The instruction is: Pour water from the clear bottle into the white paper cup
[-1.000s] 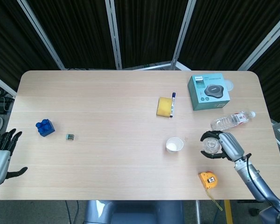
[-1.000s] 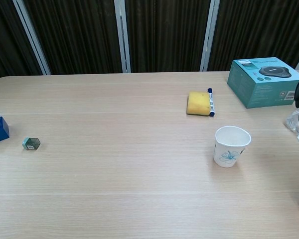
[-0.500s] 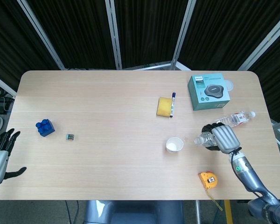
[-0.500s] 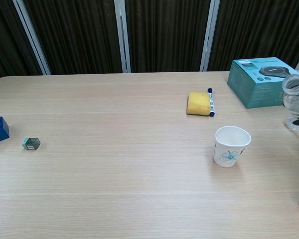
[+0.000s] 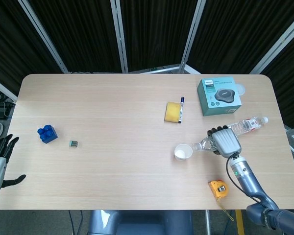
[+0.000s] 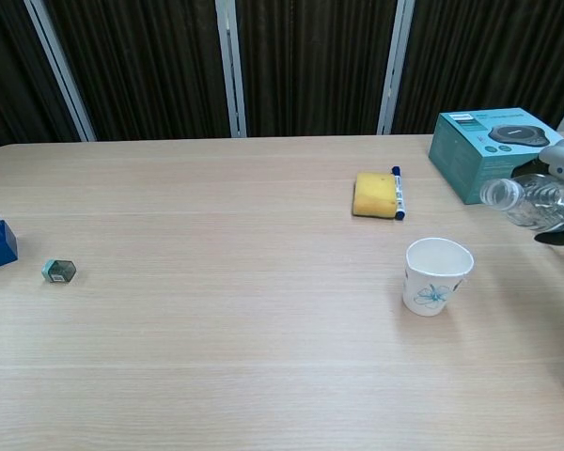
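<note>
Clear plastic bottle [image 5: 206, 144], probably light and squashy; our right hand [image 5: 227, 142] wraps fingers round its middle, centre-right.

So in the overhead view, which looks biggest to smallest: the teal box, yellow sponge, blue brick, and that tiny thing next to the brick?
1. Teal box
2. Yellow sponge and blue brick: look about alike, not ranked
3. Small greenish object

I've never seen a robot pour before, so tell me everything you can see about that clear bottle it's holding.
The clear bottle looks like thin ribbed plastic, with no cap on it. The right hand grips its body and holds it off the table, tipped nearly level. Its open mouth points toward the white paper cup and sits a little above and to the side of the rim. No water stream is visible.
</note>
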You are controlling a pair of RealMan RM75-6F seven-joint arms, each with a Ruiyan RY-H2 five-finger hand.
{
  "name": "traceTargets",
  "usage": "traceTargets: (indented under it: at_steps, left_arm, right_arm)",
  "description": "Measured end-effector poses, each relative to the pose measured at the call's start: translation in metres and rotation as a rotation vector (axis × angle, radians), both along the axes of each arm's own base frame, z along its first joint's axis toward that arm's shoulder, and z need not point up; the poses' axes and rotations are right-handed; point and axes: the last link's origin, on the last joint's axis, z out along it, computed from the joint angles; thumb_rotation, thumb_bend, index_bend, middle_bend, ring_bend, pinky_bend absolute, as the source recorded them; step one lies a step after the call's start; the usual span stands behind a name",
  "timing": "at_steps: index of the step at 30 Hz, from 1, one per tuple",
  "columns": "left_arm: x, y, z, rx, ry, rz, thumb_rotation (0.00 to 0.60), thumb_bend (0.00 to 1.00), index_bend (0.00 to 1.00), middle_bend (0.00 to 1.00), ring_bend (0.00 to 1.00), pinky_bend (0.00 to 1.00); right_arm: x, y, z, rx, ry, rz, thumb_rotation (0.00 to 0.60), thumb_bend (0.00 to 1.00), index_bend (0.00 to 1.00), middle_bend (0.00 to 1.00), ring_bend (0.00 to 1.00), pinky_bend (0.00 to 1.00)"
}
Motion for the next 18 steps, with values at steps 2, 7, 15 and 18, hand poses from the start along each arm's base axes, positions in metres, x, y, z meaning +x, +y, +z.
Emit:
traceTargets:
  at_steps: [2,7,15,18]
  left_arm:
    - [0.000,0.000,0.000,-0.002,0.001,0.001,0.600,0.00,0.00,0.00,0.00,0.00]
    - [0.000,0.000,-0.001,-0.003,0.004,0.002,0.600,0.00,0.00,0.00,0.00,0.00]
    - [-0.001,0.000,-0.002,-0.007,0.009,0.005,0.600,0.00,0.00,0.00,0.00,0.00]
    - [-0.001,0.000,-0.002,-0.007,0.009,0.006,0.600,0.00,0.00,0.00,0.00,0.00]
  right_arm:
    - [0.001,-0.001,-0.002,-0.010,0.038,0.004,0.600,0.41,0.49,0.58,0.49,0.44]
    - [0.003,-0.002,-0.007,-0.044,0.143,0.007,0.600,0.42,0.49,0.58,0.49,0.44]
    - [0.006,-0.003,-0.014,-0.056,0.176,-0.023,0.600,0.42,0.49,0.58,0.49,0.44]
    - [0.006,-0.003,-0.015,-0.054,0.185,-0.025,0.600,0.43,0.49,0.58,0.49,0.44]
